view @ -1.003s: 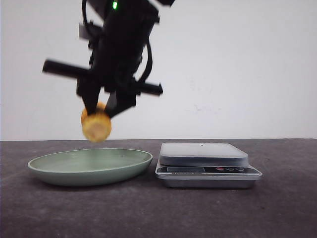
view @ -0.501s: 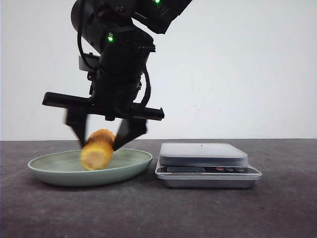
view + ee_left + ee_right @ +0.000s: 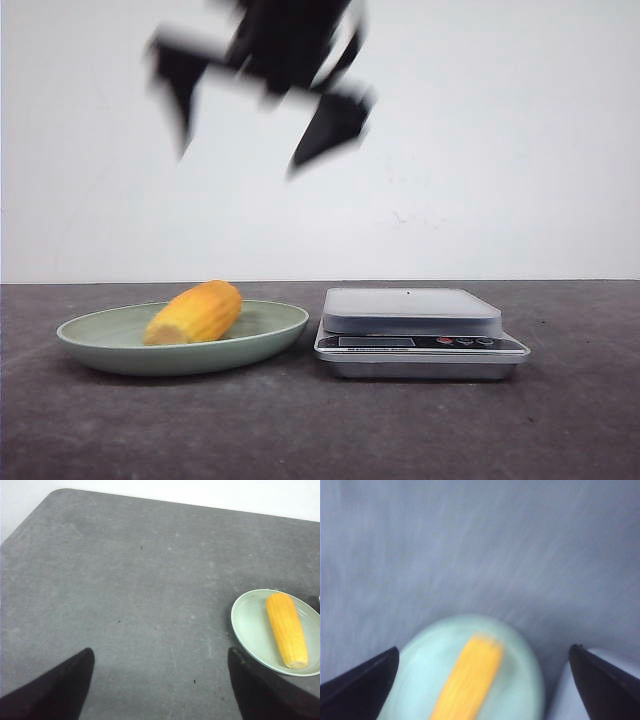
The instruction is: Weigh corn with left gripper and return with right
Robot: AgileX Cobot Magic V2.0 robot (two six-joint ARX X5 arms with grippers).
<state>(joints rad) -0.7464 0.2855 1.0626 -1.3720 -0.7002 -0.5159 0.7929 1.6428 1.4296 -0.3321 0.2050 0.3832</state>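
The orange-yellow corn (image 3: 195,312) lies on its side in the pale green plate (image 3: 100,350), left of the scale (image 3: 410,310). My right gripper (image 3: 258,125) is open and empty, blurred, high above the plate. In the right wrist view the corn (image 3: 467,680) and plate (image 3: 420,655) lie below its spread fingers (image 3: 484,650). My left gripper (image 3: 160,655) is open and empty over bare table, well away from the plate (image 3: 250,625) and corn (image 3: 286,628). It is out of the front view.
The silver kitchen scale stands just right of the plate with nothing on its platform. A pale edge, probably the scale (image 3: 560,695), shows beside the plate in the right wrist view. The dark grey table (image 3: 320,430) ends at a white wall.
My right gripper lowered the corn into the plate, let it go, and has risen fast with its fingers spread. The corn now lies at rest in the plate.
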